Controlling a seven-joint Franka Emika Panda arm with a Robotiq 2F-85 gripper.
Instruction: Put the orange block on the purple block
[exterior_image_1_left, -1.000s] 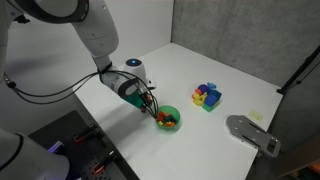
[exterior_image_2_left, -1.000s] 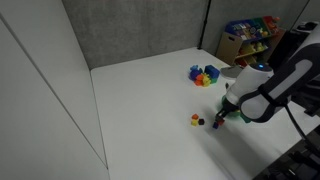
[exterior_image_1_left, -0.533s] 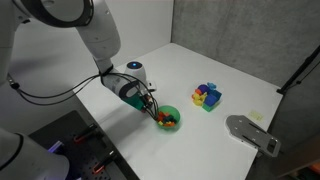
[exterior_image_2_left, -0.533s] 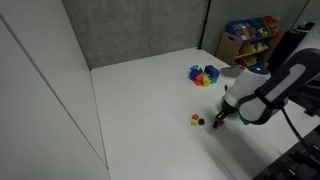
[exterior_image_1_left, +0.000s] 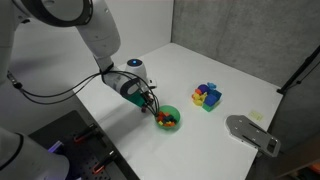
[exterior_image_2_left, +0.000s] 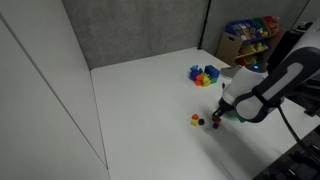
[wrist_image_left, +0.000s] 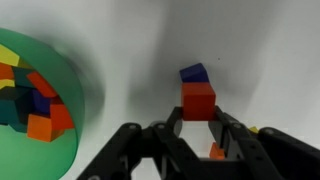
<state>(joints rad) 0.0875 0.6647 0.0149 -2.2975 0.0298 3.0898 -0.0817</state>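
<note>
In the wrist view the orange block (wrist_image_left: 198, 100), a small orange-red cube, sits between my fingertips, and both fingers touch its sides. The purple block (wrist_image_left: 193, 73), a small dark cube, lies on the white table just beyond it, close but apart. My gripper (wrist_image_left: 198, 118) is shut on the orange block, low over the table. In both exterior views the gripper (exterior_image_1_left: 153, 110) (exterior_image_2_left: 215, 120) is down at the table beside the green bowl, and the arm hides the orange block in the first only. A dark speck by the fingertips (exterior_image_2_left: 214, 125) may be the purple block.
The green bowl (wrist_image_left: 60, 150) (exterior_image_1_left: 171, 110) with coloured pieces stands right beside the gripper. A loose pile of coloured blocks (exterior_image_1_left: 207, 98) (exterior_image_2_left: 205, 75) lies farther off. Small yellow (exterior_image_2_left: 194, 119) and red (exterior_image_2_left: 201, 122) pieces lie near the fingers. A grey object (exterior_image_1_left: 250, 133) sits at the table edge.
</note>
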